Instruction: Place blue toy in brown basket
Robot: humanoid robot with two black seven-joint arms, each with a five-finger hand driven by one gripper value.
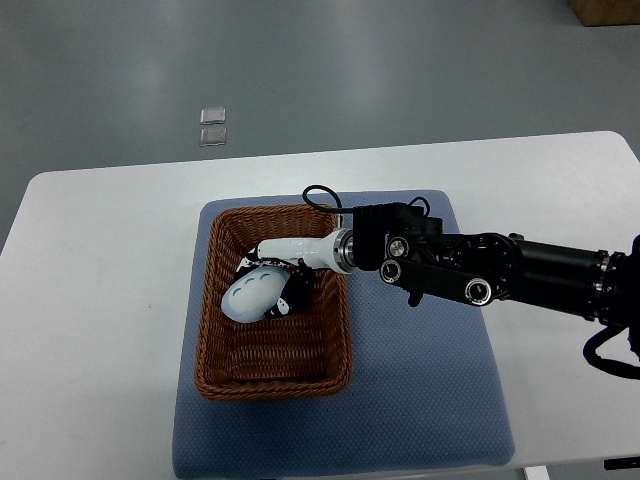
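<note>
A white desk (pixel 100 300) carries a blue-grey mat (pixel 430 400), and on the mat's left half sits the brown wicker basket (pixel 215 330). The right arm (pixel 520 270), black and jointed, reaches in from the right edge over the mat. Its white hand (pixel 268 268) is inside the basket, dark fingers (pixel 290 300) curled around the pale blue toy (pixel 250 293), which lies low in the basket's upper half. Two small clear squares (pixel 212 126) lie on the grey floor (pixel 400 70) beyond the desk.
</note>
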